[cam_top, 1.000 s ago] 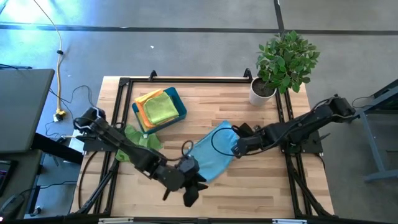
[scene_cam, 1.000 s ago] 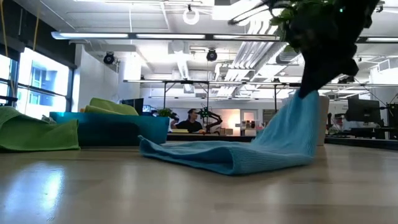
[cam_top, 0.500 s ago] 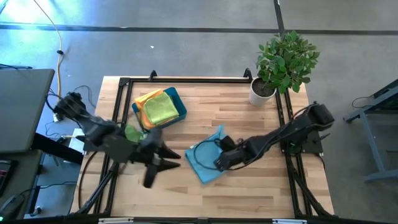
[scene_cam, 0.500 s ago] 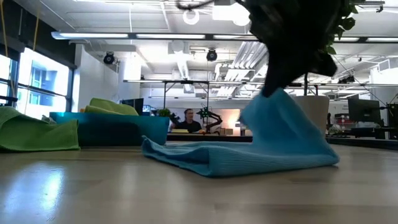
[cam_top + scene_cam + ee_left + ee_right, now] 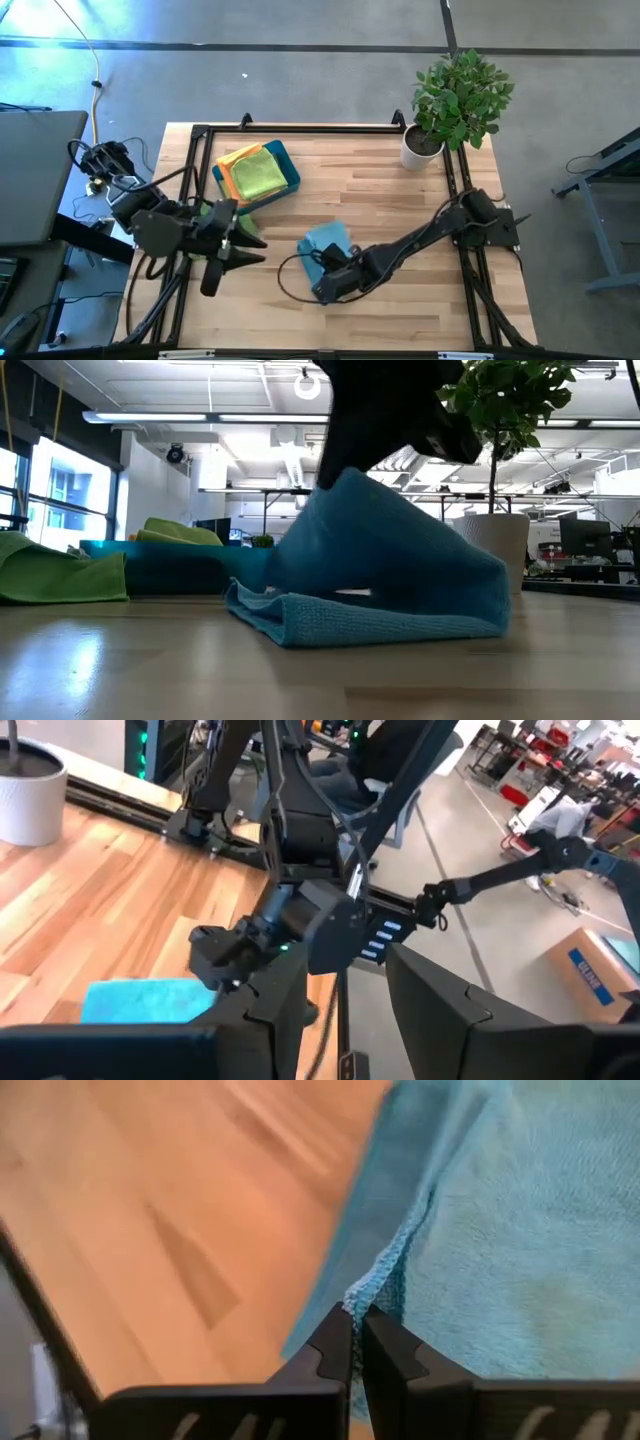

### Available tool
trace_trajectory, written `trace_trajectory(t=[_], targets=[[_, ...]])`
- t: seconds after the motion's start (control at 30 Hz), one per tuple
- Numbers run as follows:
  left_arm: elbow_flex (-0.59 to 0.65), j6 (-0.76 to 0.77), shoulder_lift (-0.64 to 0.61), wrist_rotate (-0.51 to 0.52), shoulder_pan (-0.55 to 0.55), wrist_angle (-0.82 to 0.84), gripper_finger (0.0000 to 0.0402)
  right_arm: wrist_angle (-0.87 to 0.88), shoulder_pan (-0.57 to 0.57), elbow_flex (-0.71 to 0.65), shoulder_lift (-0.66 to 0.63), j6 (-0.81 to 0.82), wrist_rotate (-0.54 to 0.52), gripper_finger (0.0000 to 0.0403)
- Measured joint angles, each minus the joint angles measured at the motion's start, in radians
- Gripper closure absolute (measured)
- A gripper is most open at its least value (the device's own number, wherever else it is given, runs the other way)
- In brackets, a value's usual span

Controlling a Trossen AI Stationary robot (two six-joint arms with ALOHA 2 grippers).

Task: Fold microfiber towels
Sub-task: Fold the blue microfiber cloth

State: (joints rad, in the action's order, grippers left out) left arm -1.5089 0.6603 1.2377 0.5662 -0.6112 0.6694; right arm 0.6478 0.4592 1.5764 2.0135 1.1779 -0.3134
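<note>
A light blue towel (image 5: 325, 243) lies at the table's near middle. It is doubled over, with its lower layers flat on the wood (image 5: 380, 625). My right gripper (image 5: 322, 288) is shut on the towel's raised part and also shows in the low view (image 5: 345, 460). My left gripper (image 5: 236, 266) is open and empty, left of the towel and clear of it. A lime green towel (image 5: 215, 215) lies by the table's left edge. A teal tray (image 5: 290, 170) holds yellow, orange and lime towels (image 5: 255, 172). My right gripper pinches the blue towel's hemmed edge (image 5: 378, 1285) between its two fingertips. One layer or several, I cannot tell. The fingers slant down from the table's right. The held edge is raised into a peak (image 5: 345, 485), and the cloth slopes slack from it onto the layers on the table.
A potted plant (image 5: 455, 95) stands at the far right corner. Black rails (image 5: 200, 135) frame the table's edges. Bare wood (image 5: 400, 190) lies between the towel, the tray and the plant. My right arm (image 5: 420, 240) stretches across the table's right half.
My right gripper has carried the towel's held edge toward the table's left and near edges, folding the cloth over itself into a smaller stack. Its lower part has stayed on the table. My left gripper has drawn back from the towel toward the table's left edge.
</note>
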Motion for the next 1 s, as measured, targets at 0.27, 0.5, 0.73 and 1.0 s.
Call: trace_trajectory(t=[0.27, 0.5, 0.73, 1.0], targets=[[0.0, 0.009, 0.0, 0.004, -0.031, 0.023, 0.0273, -0.036, 0.012, 0.047, 0.076, 0.016, 0.044, 0.0403], [0.0, 0.009, 0.0, 0.026, -0.046, 0.032, 0.0273, -0.045, 0.039, 0.046, 0.076, 0.021, 0.037, 0.0403], [0.0, 0.009, 0.0, 0.026, -0.046, 0.038, 0.0273, -0.081, 0.055, 0.045, 0.082, -0.054, 0.104, 0.0379], [0.0, 0.009, 0.0, 0.026, -0.046, 0.048, 0.0273, -0.15, 0.065, 0.045, 0.082, -0.311, 0.266, 0.0287]])
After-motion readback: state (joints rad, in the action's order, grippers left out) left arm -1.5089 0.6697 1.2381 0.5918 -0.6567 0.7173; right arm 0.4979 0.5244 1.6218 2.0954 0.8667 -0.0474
